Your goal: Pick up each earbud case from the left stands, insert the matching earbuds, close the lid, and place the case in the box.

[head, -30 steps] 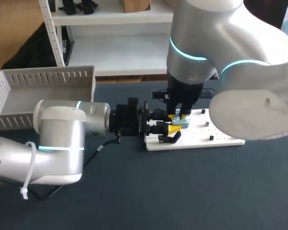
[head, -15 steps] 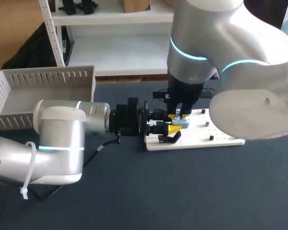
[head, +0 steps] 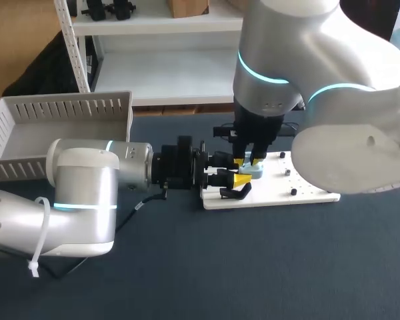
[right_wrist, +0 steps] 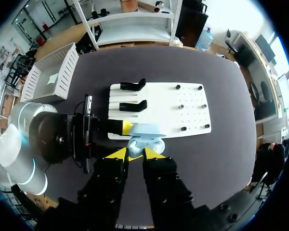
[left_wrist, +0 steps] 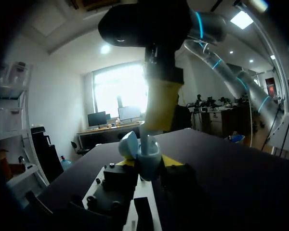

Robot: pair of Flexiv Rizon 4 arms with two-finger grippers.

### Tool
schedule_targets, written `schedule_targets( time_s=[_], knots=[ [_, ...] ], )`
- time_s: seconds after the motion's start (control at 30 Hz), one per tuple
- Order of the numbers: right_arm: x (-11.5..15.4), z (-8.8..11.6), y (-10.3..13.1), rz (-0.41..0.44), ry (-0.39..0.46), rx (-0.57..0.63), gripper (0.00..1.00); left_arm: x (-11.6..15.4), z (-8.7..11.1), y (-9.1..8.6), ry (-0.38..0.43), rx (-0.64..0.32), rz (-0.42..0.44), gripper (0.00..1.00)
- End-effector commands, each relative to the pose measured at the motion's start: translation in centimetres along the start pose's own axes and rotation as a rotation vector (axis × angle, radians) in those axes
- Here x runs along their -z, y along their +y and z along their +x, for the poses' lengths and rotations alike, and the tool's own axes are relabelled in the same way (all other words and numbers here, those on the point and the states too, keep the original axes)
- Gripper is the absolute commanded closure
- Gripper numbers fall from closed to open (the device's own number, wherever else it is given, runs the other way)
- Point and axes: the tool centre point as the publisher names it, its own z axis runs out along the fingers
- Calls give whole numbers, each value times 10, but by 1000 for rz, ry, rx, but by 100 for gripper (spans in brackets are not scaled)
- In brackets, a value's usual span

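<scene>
Over white board, left jaws clamp open blue case; right jaws directly above, grip unclear.

left arm level | left gripper apparently clamping case | right gripper pointing down from above

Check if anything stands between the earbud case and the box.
The right gripper hangs directly over the earbud case, and the left arm lies between it and the box. Nothing else shows.
</scene>
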Motion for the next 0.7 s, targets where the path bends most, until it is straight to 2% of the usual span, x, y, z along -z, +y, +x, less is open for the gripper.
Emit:
schedule_targets(
  time_s=[0.03,0.7],
  knots=[
    [-2,-1,1,1,0,-1,100,0,0,-1,-1,-2,-4,100],
    [-7,-2,1,6,11,7,100,0,0,-1,-1,-2,-4,100]
  ],
)
